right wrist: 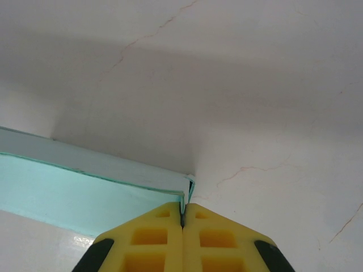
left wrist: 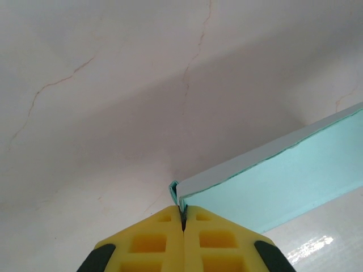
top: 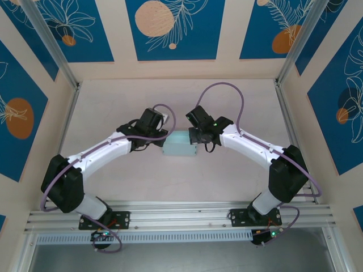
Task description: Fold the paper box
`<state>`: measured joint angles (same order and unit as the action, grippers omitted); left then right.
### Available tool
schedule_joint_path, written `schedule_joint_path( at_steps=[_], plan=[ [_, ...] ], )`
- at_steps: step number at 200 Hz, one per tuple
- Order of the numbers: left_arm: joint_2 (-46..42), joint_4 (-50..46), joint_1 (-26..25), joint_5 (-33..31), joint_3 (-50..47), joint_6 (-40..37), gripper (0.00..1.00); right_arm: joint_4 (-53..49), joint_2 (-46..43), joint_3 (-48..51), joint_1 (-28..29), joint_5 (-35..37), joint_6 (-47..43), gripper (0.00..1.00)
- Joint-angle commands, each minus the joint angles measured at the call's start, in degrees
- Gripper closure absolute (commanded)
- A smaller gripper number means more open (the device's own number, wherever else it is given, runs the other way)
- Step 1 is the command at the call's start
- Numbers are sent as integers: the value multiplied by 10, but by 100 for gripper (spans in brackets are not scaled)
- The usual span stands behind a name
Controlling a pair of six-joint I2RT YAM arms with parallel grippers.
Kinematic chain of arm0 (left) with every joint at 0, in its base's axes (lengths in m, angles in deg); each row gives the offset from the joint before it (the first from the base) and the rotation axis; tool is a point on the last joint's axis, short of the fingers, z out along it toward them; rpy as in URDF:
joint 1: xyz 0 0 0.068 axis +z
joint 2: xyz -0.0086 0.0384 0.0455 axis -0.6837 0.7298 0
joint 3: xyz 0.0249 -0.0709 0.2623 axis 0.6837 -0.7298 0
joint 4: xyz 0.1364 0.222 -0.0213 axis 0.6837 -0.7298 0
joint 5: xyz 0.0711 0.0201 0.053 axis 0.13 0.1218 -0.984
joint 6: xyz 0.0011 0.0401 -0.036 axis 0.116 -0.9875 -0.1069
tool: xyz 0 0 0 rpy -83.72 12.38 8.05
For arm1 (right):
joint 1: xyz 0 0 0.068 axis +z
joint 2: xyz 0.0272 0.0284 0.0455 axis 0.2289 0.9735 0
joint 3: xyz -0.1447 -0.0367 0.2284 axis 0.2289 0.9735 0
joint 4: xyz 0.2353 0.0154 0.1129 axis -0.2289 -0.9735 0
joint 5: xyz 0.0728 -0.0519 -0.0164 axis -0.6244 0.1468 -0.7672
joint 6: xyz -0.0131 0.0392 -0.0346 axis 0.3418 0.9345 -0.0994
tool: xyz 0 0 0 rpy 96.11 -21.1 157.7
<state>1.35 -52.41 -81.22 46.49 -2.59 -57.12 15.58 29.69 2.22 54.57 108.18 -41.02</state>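
Light-blue paper box (top: 180, 145) sat mid-worktop (top: 227, 102), between the two arms, looking like a shallow box. Left claw (left wrist: 183, 214) was pinched shut on its left end corner, right claw (right wrist: 182, 208) on its right end corner. Folding seemed mostly done; end walls likely left to lock.

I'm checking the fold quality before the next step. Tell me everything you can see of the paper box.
The paper box is thin, matte, pale light-blue card, formed into a small shallow rectangular shape with crisp edges. It lies level over the middle of the table. The left end effector is shut on a card edge at one end; the right end effector is shut on the opposite end. Whether it touches the table is unclear.
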Motion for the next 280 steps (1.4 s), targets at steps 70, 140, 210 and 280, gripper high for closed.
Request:
schedule_joint_path(
  at_steps=[70, 140, 210, 280],
  plan=[
    [-17, 79, -17, 65, -29, 39, 100, 65, 20, -39, 19, -26, 36, 100],
    [-24, 107, -22, 45, -45, 65, 100, 83, 23, -10, 34, 8, 31, 100],
    [-47, 190, -23, 42, -98, 125, 100, 97, 8, 17, 40, 12, 32, 100],
    [-80, 274, -25, 1, -159, 158, 100, 101, 0, 30, 47, 20, 32, 100]
  ],
)
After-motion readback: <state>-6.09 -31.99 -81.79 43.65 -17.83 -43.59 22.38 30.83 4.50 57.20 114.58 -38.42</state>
